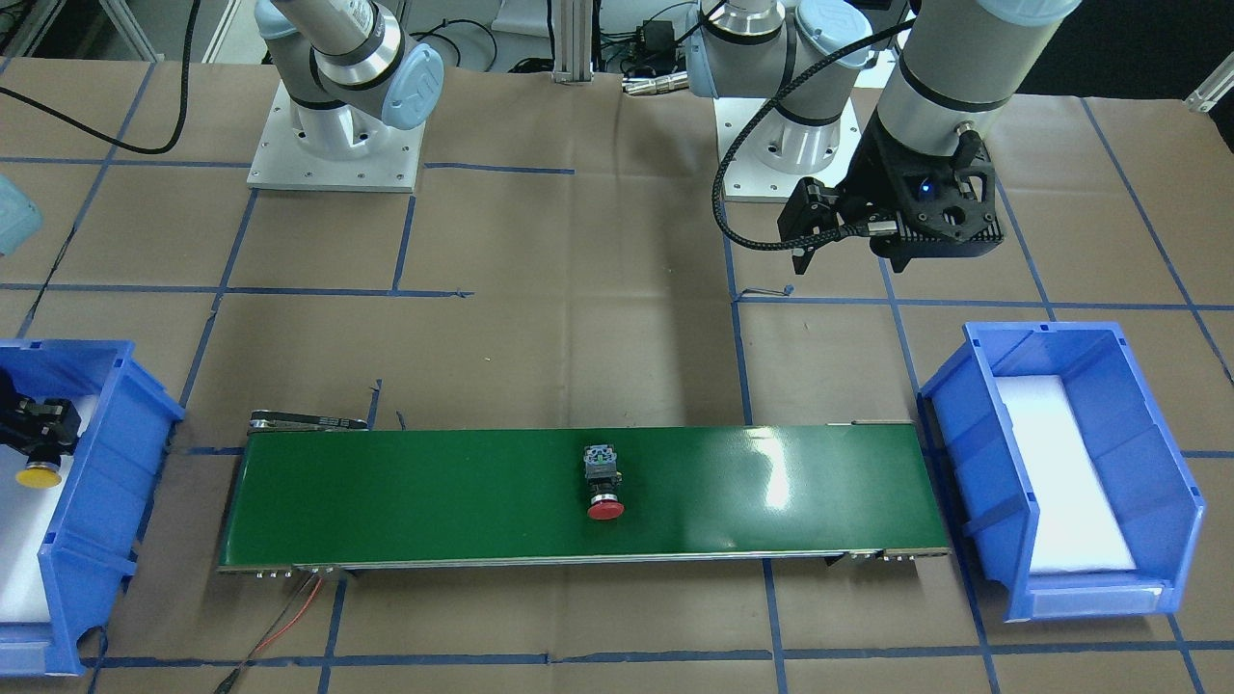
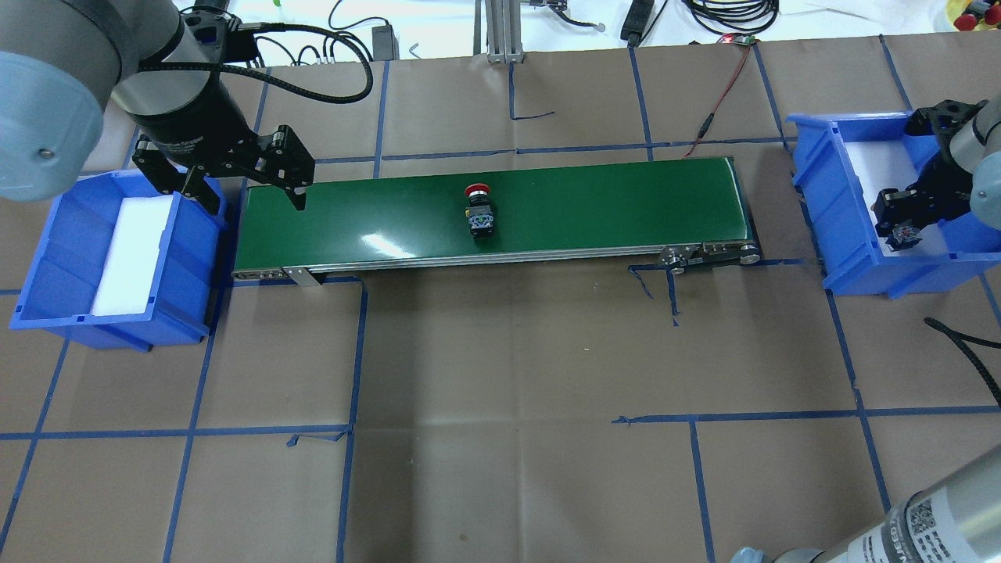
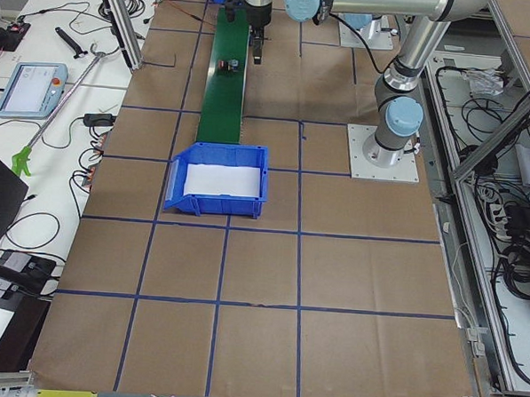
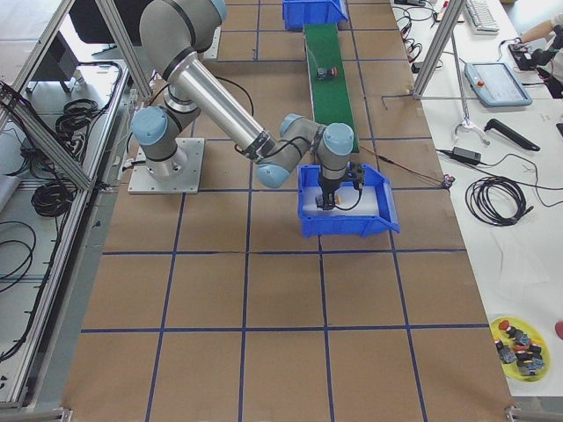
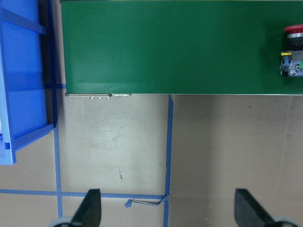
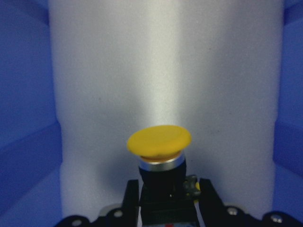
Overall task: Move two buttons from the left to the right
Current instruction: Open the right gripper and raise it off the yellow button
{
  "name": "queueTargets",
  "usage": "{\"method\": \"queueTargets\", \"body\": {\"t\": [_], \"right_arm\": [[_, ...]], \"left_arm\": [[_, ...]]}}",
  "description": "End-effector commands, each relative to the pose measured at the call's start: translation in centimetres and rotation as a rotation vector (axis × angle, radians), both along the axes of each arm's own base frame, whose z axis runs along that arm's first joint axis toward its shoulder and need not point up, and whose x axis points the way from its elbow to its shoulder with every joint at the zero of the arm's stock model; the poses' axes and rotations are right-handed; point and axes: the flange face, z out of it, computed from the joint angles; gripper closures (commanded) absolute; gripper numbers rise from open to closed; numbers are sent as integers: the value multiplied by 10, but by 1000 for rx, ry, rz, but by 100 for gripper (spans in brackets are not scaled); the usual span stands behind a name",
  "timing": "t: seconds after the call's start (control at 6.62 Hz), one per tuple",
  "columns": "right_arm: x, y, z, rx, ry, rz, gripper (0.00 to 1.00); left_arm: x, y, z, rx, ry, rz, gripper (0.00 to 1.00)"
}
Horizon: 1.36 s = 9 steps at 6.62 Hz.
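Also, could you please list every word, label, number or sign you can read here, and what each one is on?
Nothing reads clearly.
Sticker on the right arm: a square code and small print, too blurred to read.
Blue joint cap: a raised mark, not legible.
Tablet screen: too small to read.
Caps of the yellow button and red button: no lettering shows.

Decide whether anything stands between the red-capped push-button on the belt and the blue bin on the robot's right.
Nothing visible does: the green conveyor belt lies bare from the red-capped push-button to its end by the blue plastic bin.
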Motion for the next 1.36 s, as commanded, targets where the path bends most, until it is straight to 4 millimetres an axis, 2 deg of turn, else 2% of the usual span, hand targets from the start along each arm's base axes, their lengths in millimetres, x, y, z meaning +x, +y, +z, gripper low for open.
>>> {"method": "queueTargets", "body": {"t": [0.0, 0.3, 0.45, 0.6, 0.76, 0.91, 1.06, 1.21], "right_arm": [[2, -3, 5, -33, -26, 1, 4], [4, -2, 17, -48, -19, -1, 4], [6, -6, 54, -109, -8, 2, 2], [11, 0, 91, -157, 15, 4, 1], [18, 11, 115, -143, 10, 5, 0], [29, 11, 149, -161, 14, 15, 0], [70, 0, 174, -163, -2, -7, 0], [121, -10, 181, -151, -27, 28, 1]], "left_arm": [[0, -1, 0, 0, 0, -6, 0], [0, -1, 0, 0, 0, -4, 0], [0, 0, 1, -2, 0, -4, 0], [0, 0, 1, -2, 0, -9, 0], [0, 0, 1, -3, 0, -10, 0], [0, 0, 1, -3, 0, -12, 0], [0, 0, 1, -3, 0, -13, 0], [0, 0, 1, -2, 0, -15, 0]]}}
